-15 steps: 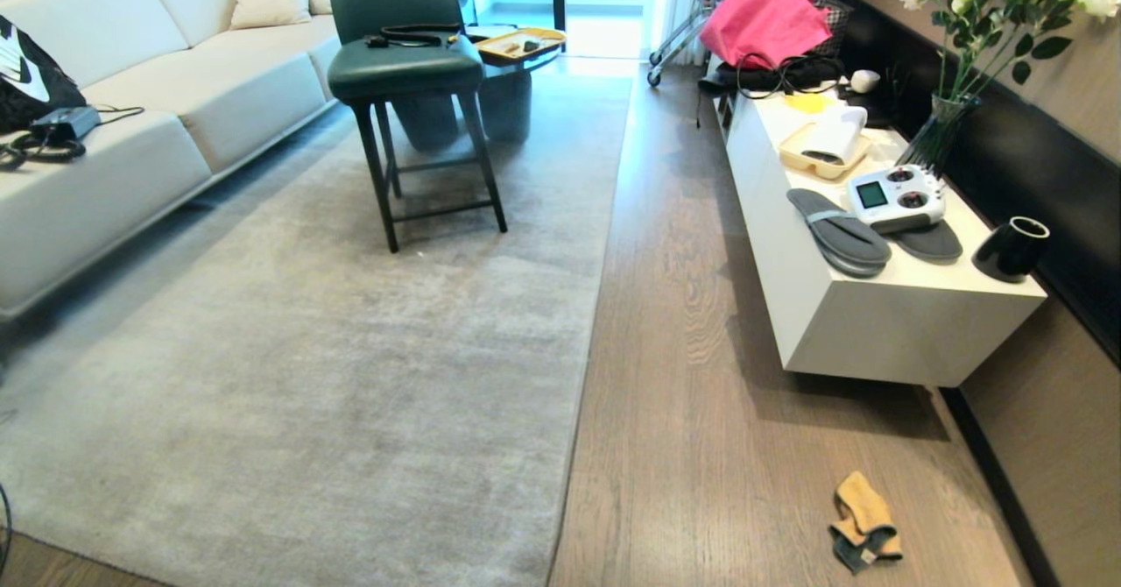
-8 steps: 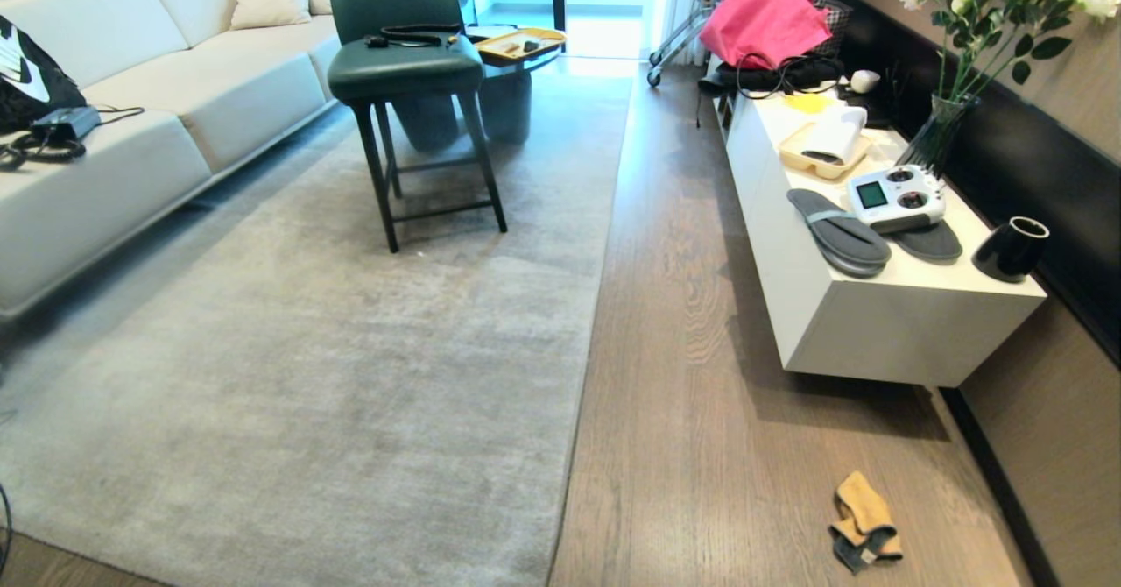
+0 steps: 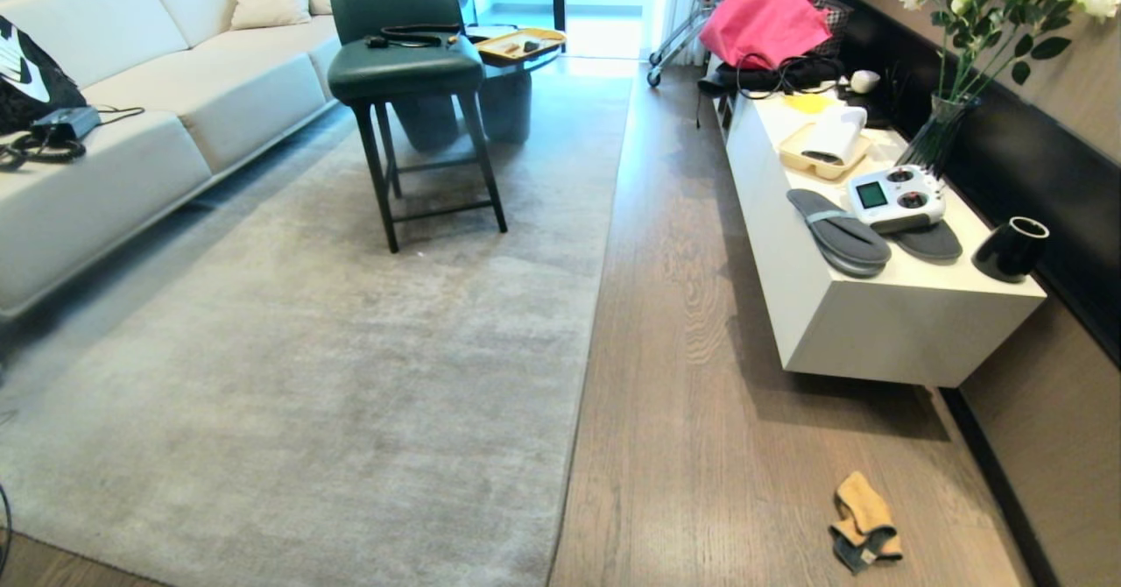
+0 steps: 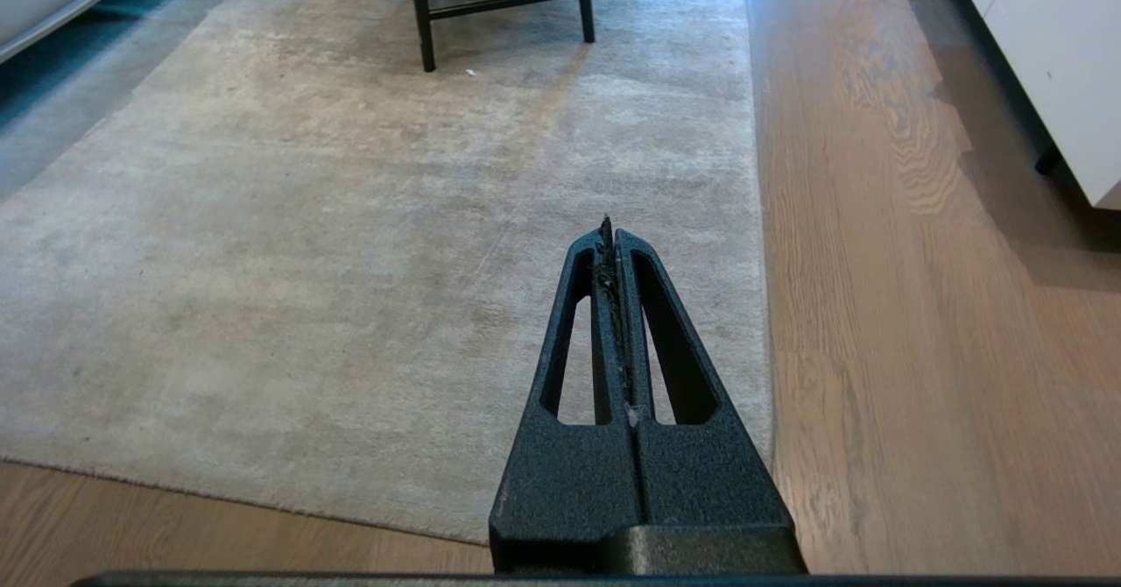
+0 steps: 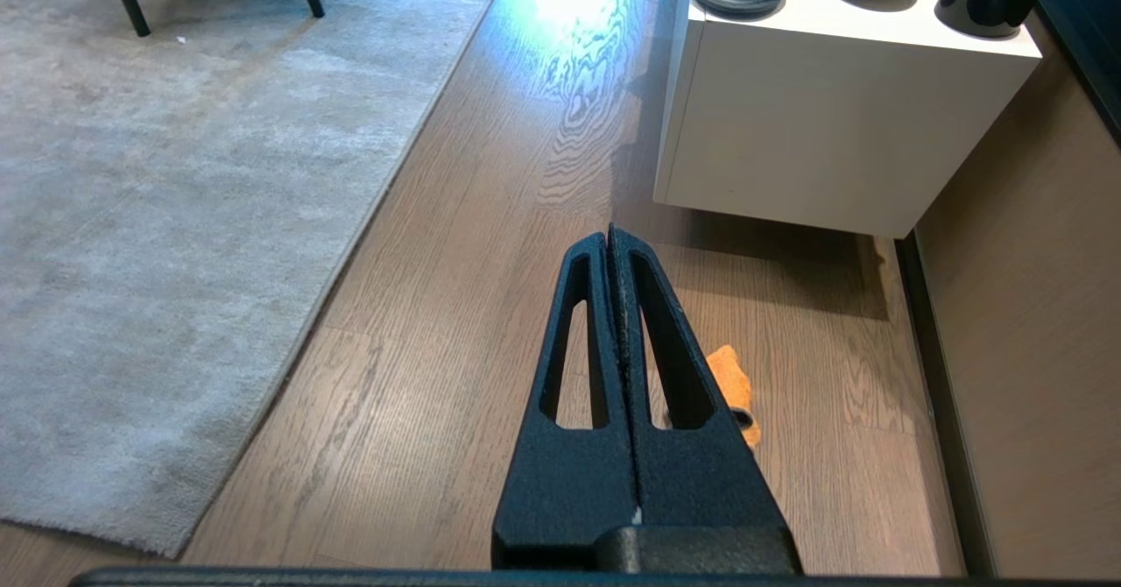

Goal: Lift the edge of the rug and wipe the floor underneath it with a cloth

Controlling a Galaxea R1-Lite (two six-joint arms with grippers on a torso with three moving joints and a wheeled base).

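A large pale grey rug (image 3: 350,377) lies flat on the brown wooden floor (image 3: 701,447); its right-hand rug edge (image 3: 588,342) runs from the balcony door toward me. The small orange-tan cloth (image 3: 863,521) with a grey part lies crumpled on the floor at the near right, below the white cabinet. Neither arm shows in the head view. My left gripper (image 4: 609,235) hangs shut and empty above the rug's near right corner (image 4: 753,394). Over bare floor, my right gripper (image 5: 608,238) is shut and empty, with the cloth (image 5: 731,381) partly hidden behind its fingers.
A low white cabinet (image 3: 863,324) along the right wall carries slippers, a remote controller, a tray, a black cup and a vase of flowers. A green chair (image 3: 407,61) stands on the rug's far part. A cream sofa (image 3: 114,149) borders the rug's left. A pink bag (image 3: 762,17) sits far back.
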